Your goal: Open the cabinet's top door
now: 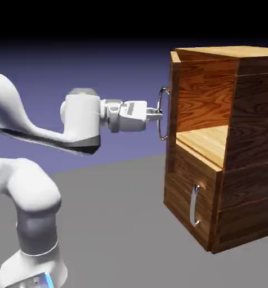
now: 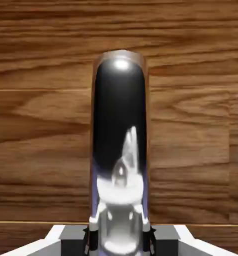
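The brown wood-grain cabinet (image 1: pixel 251 163) stands at the exterior view's right. Its top door (image 1: pixel 174 79) is swung outward and shows almost edge-on, so the lit upper compartment and its shelf (image 1: pixel 206 143) are exposed. My gripper (image 1: pixel 159 112) reaches in level from the left and is shut on the door's curved silver handle (image 1: pixel 164 94). In the hand view the shiny handle (image 2: pixel 120 125) runs up the middle from between my gripper's (image 2: pixel 120 237) tips, and the door's wood (image 2: pixel 41 125) fills the background.
The cabinet's lower panel (image 1: pixel 184 180) is closed, with its smaller silver handle (image 1: pixel 195 205) sticking out. Grey table surface (image 1: pixel 119 225) lies below my arm and in front of the cabinet.
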